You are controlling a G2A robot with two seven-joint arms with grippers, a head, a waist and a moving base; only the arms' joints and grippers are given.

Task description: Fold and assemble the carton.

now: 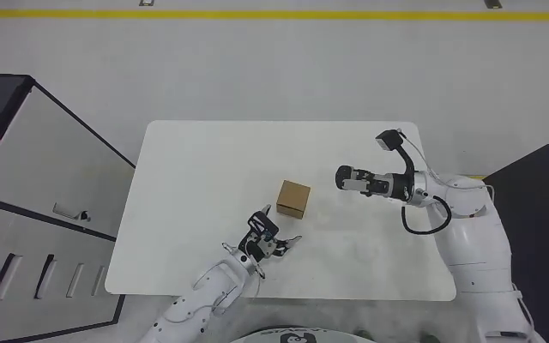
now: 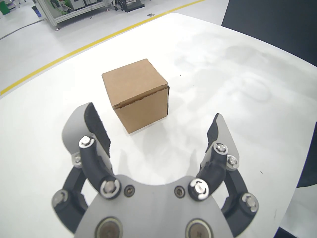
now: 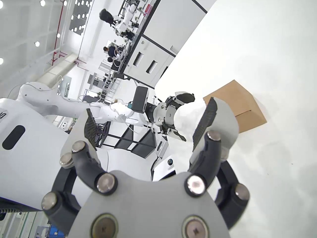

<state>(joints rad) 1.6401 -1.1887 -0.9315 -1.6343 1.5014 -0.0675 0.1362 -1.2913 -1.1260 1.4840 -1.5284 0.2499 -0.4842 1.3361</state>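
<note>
The white tabletop (image 1: 214, 171) carried a single carton (image 1: 293, 198), which stood near its middle as a closed brown cube, free of both arms. The job looked largely done: walls up, top shut, nothing lying flat. Whether the underside was closed could not be told. The left end effector (image 1: 287, 246) sat just short of the carton on the robot's side, jaws spread wide and empty. The right end effector (image 1: 340, 179) hung off to the carton's other side, likewise spread and holding nothing. The top view gave this spacing but no seams. The left wrist view showed a ragged flap line along one upper edge and a thin dark gap down a side corner, so a final press may have been left
</note>
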